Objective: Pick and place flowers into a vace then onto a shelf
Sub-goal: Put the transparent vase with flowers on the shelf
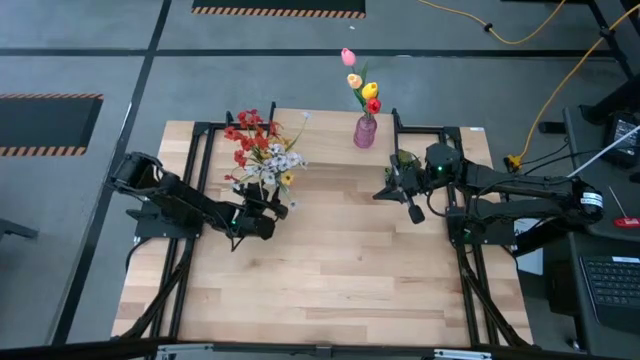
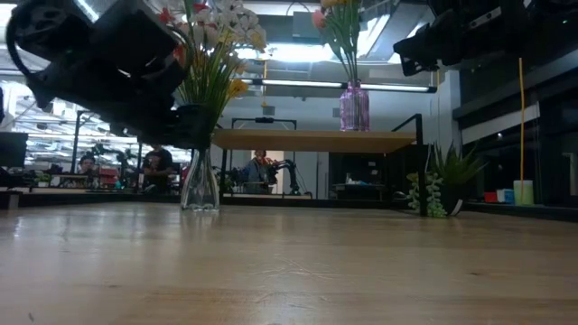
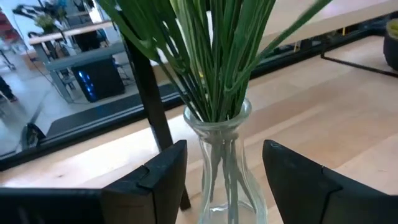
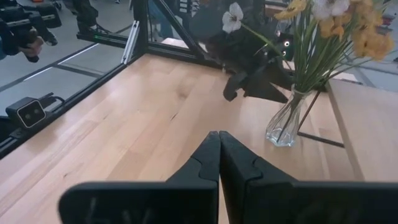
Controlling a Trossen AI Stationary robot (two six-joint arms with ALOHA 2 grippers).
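From where I stood, the left gripper (image 3: pixel 221 180) had its two dark fingers spread wide, one on either side of the clear glass vase (image 3: pixel 221 165), level with its narrow neck and not yet touching the glass. The vase stood on the tabletop (image 1: pixel 340 260) just beside the shelf (image 2: pixel 312 140), stuffed with the mixed bouquet (image 1: pixel 262 150) of red, white and yellow sprays rising well above the gripper. On the shelf top the purple vase (image 1: pixel 365 131) with its tulips (image 1: pixel 362 82) was already set, far across from the left gripper. The right gripper (image 4: pixel 219 155) hung above the tabletop on its own side with its fingers pressed together, holding nothing, near a small green plant (image 2: pixel 447 181). The trouble I foresaw was the glass: smooth and tapering, it could slip or swing in the fingers if they closed on the slope rather than squarely on the neck. The bouquet made it top-heavy, so a tilted lift could tip it or shed stems. And the lift onto the shelf passed close to its edge and black leg (image 3: pixel 152 93); a base carried too low would knock there.
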